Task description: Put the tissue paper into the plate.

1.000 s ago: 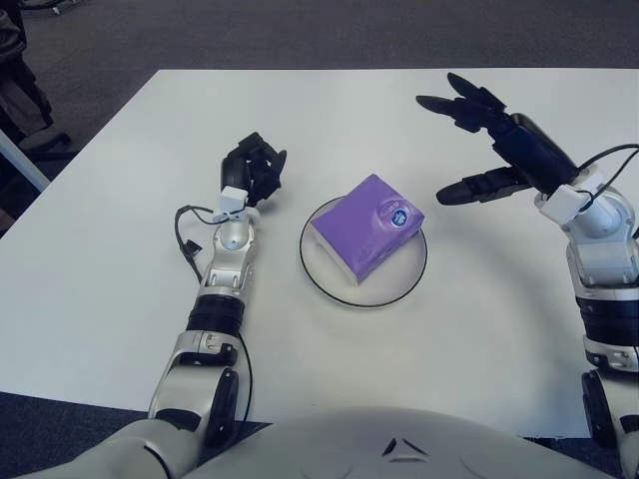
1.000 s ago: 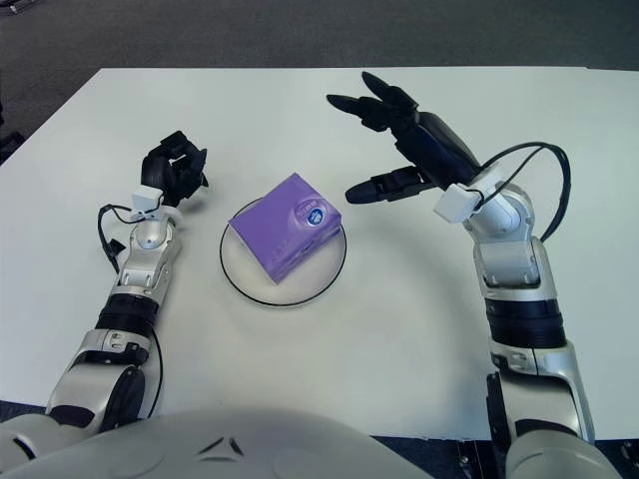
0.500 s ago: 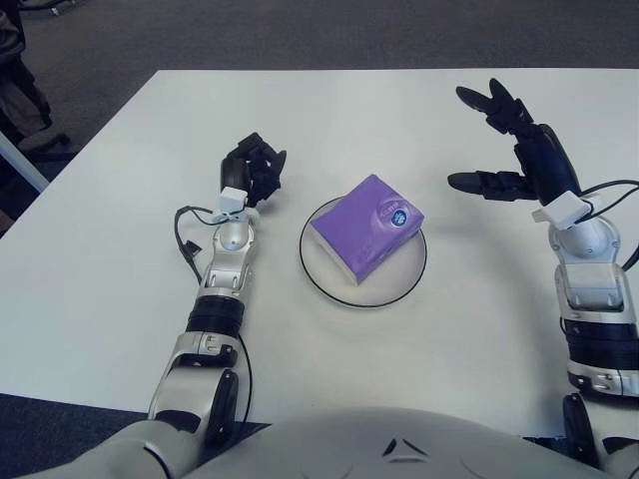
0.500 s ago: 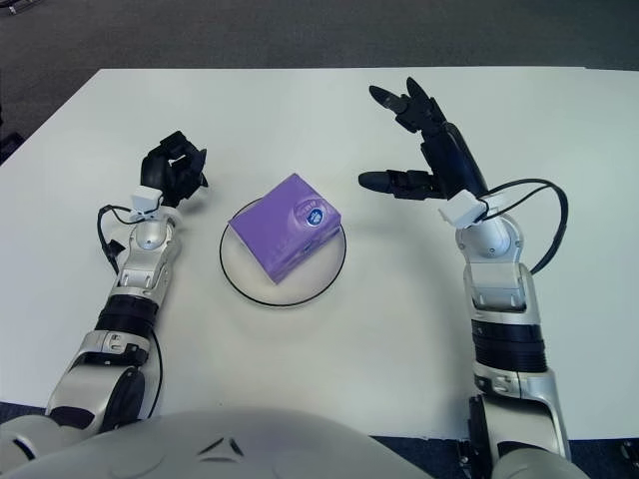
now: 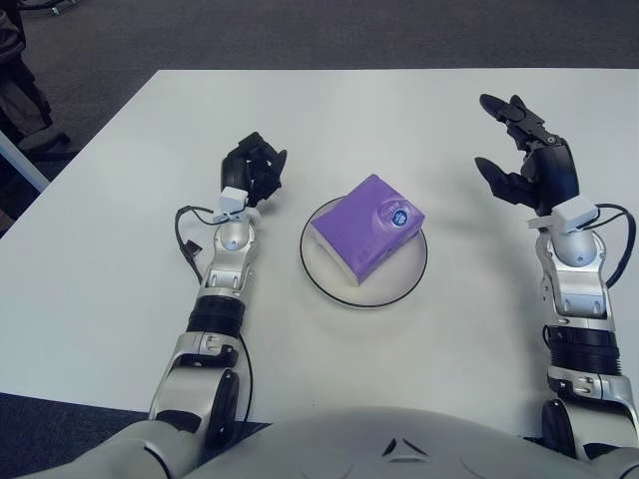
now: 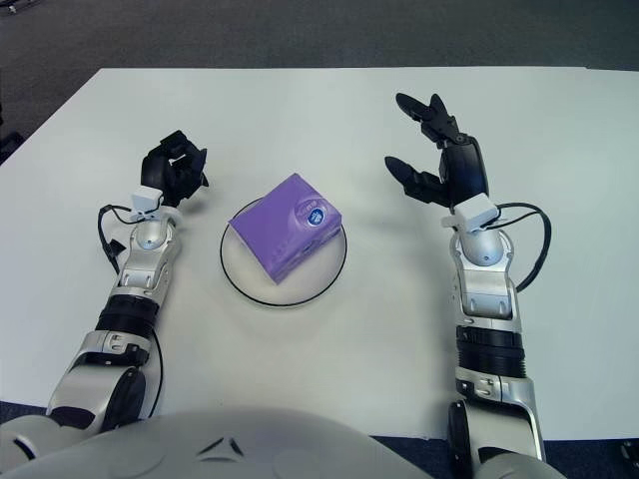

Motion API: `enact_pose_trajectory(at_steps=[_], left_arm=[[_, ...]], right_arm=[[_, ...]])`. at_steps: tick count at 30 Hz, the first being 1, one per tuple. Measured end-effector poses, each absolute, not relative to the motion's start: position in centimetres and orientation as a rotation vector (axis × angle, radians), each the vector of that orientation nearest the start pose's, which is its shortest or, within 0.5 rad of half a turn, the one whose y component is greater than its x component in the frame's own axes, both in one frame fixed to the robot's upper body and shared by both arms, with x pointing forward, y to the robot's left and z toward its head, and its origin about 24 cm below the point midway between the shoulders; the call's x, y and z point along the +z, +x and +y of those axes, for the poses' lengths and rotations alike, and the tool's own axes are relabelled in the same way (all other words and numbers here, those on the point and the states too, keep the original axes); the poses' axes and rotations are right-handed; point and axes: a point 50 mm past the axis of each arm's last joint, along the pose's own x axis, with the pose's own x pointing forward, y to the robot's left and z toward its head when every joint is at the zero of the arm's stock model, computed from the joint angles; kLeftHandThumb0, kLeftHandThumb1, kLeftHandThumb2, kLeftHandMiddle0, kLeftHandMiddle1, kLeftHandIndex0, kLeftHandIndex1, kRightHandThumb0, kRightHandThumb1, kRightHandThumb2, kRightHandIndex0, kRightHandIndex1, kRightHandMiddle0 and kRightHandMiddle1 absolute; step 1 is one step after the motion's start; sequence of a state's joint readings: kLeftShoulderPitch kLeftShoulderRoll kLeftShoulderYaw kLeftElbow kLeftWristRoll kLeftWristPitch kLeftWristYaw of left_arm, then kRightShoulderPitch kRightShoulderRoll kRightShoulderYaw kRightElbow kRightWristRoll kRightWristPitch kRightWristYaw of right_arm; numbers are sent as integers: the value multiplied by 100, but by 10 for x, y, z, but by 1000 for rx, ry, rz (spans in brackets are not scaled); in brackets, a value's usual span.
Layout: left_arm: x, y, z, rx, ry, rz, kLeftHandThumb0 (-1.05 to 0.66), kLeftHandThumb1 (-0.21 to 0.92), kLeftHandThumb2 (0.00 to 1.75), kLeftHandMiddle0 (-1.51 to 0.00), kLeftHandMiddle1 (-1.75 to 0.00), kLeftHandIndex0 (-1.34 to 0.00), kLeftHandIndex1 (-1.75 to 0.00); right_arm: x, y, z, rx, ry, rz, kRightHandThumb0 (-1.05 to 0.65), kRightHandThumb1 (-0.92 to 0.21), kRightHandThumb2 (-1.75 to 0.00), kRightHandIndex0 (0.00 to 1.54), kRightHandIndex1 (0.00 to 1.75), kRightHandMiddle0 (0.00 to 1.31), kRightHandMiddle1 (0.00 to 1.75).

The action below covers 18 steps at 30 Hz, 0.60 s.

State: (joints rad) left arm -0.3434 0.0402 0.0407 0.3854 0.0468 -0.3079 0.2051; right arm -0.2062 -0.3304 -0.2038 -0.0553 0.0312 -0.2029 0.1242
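A purple tissue pack (image 5: 366,226) with a round blue mark on top lies in the white plate (image 5: 411,277) near the middle of the white table. My right hand (image 5: 527,156) is to the right of the plate, raised above the table, fingers spread and empty. My left hand (image 5: 253,170) is held above the table to the left of the plate, fingers curled and holding nothing.
The white table (image 5: 100,249) reaches to the far edge, with dark carpet (image 5: 300,30) beyond. A black cable (image 5: 186,239) loops beside my left forearm.
My right hand has drawn back from beside the plate, to the right and towards me, with its forearm swinging upright. The tissue pack and left hand have not moved.
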Motion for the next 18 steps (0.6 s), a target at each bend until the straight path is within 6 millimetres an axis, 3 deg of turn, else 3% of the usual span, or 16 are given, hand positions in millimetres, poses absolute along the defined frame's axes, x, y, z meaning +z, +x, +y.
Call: enact_pose_trajectory(at_steps=[5, 15, 18], left_arm=[[75, 313, 151, 149, 54, -263, -35, 92, 34, -102, -175, -92, -175], [75, 313, 152, 150, 56, -264, -35, 92, 34, -102, -175, -92, -175], [75, 313, 152, 150, 55, -265, -35, 92, 34, -102, -175, -92, -175]], right_arm=[[145, 278, -231, -27, -286, -421, -38, -92, -47, 85, 2, 46, 54], [139, 280, -233, -46, -219, -366, -37, -92, -43, 90, 4, 49, 62], [138, 280, -232, -48, -207, -365, -36, -92, -38, 96, 7, 41, 124]])
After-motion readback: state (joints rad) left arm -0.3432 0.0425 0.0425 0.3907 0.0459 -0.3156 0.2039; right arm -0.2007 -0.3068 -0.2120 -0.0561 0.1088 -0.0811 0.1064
